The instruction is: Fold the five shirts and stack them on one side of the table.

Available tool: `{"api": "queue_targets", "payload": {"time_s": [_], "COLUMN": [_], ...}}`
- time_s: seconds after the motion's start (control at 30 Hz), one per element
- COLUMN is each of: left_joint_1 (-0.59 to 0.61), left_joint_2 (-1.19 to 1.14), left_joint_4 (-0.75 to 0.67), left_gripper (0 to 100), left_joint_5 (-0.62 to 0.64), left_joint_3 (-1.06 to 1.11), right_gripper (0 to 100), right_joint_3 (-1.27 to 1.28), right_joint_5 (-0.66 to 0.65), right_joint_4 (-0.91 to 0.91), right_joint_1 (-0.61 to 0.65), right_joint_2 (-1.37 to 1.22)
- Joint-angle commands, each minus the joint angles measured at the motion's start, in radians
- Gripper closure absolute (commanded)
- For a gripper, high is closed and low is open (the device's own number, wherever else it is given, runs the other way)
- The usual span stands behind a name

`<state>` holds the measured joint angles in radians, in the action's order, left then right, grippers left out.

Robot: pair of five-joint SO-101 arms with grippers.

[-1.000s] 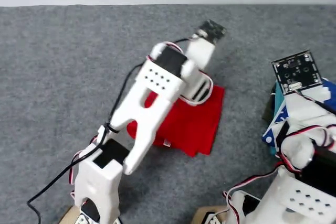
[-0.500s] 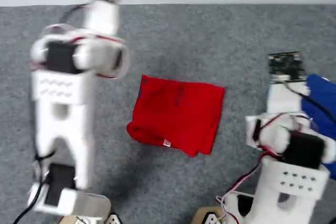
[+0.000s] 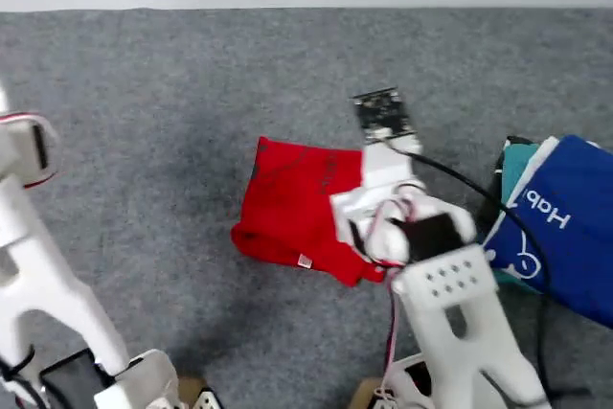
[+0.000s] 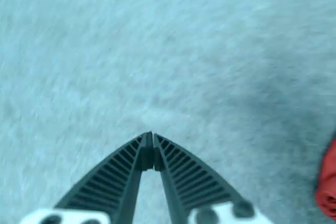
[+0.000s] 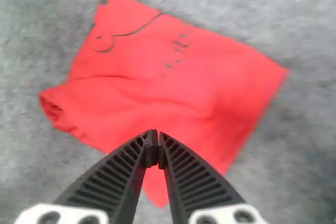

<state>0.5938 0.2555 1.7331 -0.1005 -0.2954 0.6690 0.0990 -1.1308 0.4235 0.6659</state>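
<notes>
One folded red cloth shirt [image 3: 297,203] at mid-counter; both sets of fingers together.
The shirt lay flat at the middle of the grey carpeted counter [image 3: 172,93]. The right gripper [image 5: 155,142] hung above the shirt, fingers together, gripping nothing. The left gripper [image 4: 148,142] hung over bare counter, the shirt off to one side, fingers likewise together. A stack of folded blue and teal shirts [image 3: 560,227] sat at the counter's right side.

White plastic left arm [image 3: 38,265] and right arm [image 3: 469,323]; the right carries black servos, red-white cables and a black circuit board [image 3: 381,114]. Fingers [image 5: 181,174] are black, ribbed.
</notes>
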Motion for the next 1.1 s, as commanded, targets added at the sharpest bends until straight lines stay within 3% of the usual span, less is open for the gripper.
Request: {"api": "queue_targets", "payload": {"time_s": [0.0, 0.3, 0.8, 1.07], "left_joint_1": [0.084, 0.218, 0.336, 0.336], "left_joint_2": [0.041, 0.041, 0.038, 0.035], "left_joint_4": [-0.021, -0.023, -0.02, -0.021], "left_gripper": [100, 100, 100, 100], "left_joint_5": [-0.009, -0.005, -0.005, -0.005], "left_joint_3": [0.015, 0.015, 0.016, 0.016], "right_gripper": [98.9, 98.9, 98.9, 98.9], "right_joint_3": [-0.043, -0.276, -0.709, -0.707], "right_joint_5": [0.023, 0.026, 0.023, 0.025], "right_joint_4": [0.082, 0.137, 0.068, -0.156], "right_joint_1": [0.071, 0.268, 0.325, 0.452], "right_joint_2": [-0.113, -0.473, -0.995, -1.015]}}
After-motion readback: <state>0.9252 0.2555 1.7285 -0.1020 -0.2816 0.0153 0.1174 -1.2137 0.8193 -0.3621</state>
